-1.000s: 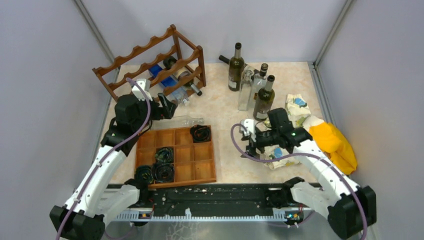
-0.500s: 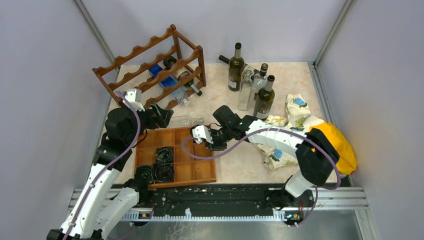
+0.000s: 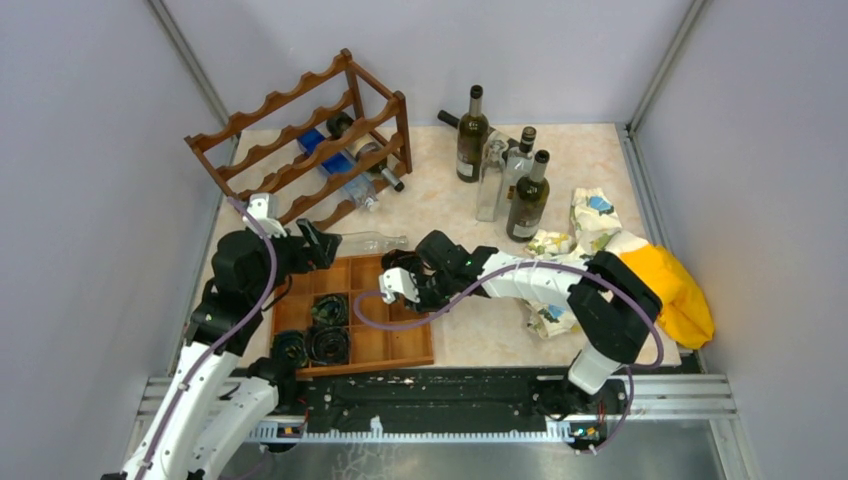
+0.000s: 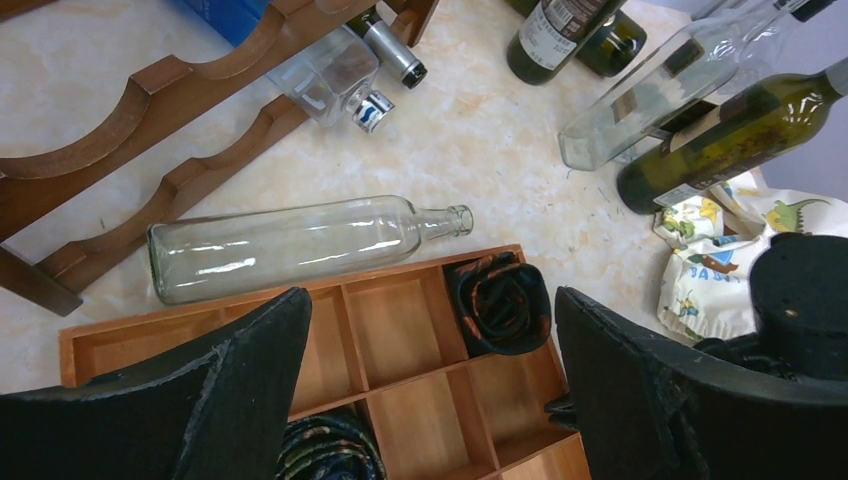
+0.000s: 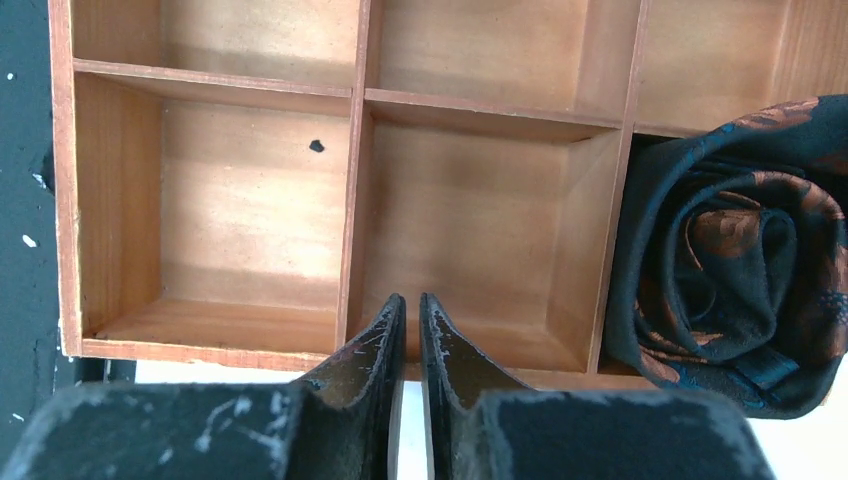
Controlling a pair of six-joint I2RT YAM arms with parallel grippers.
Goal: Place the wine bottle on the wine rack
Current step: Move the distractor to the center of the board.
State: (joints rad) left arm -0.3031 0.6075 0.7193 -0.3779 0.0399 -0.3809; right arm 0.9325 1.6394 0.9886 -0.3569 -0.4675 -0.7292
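Left wrist view: left gripper (image 4: 430, 300) stands wide open, empty, near the lying wine bottle (image 4: 290, 245); right gripper (image 5: 407, 310) is closed, holding nothing.

The left arm (image 3: 190, 390) is leaning from its base at 7 o'clock in the overhead view up toward 12 o'clock. It is bending at the wrist so that the left gripper (image 3: 318, 243) is pointing toward 3 o'clock, and its two black fingers (image 4: 240, 390) are standing spread wide apart. The right arm (image 3: 530, 275) is standing folded at the elbow with its forearm stretching toward 9 o'clock across the middle. The right gripper (image 3: 408, 290) is angling down toward 8 o'clock with its fingertips (image 5: 365, 350) pressing together, only a sliver showing between them.
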